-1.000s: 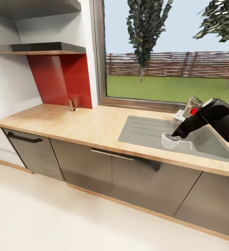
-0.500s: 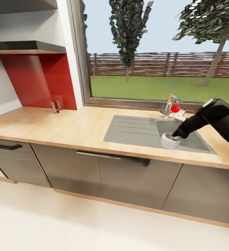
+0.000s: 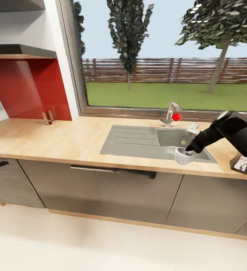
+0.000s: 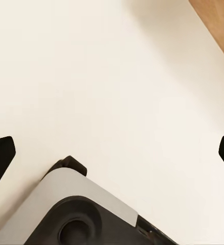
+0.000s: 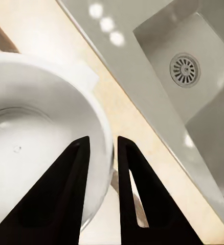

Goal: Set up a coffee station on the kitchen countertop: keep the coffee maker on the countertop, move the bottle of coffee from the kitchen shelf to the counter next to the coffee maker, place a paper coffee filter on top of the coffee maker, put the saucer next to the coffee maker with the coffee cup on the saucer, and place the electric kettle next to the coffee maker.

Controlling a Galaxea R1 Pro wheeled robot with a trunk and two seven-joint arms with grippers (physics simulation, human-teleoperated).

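Head view: right pincer (image 3: 190, 151) closed on the rim of the coffee cup (image 3: 182, 156), cup held white and upright over the near right edge of the table (image 3: 63, 141), at the front lip of the steel sink (image 3: 146, 140). Tap with a red knob (image 3: 172, 114) at the far side of the sink, below the window (image 3: 157, 56). Red wall panel (image 3: 25, 88) and dark shelf (image 3: 20, 52) at far left; small dark object (image 3: 243, 164) on the table at far right, too cropped to identify. Right wrist view: two black fingers (image 5: 71, 194) pinching the cup wall, one inside the bowl, one outside; sink drain (image 5: 184, 69) beyond. Left wrist view: left pincer (image 4: 112, 153) spread wide, fingertips at both picture edges, above pale floor (image 4: 117, 76) and the robot base (image 4: 81, 214).
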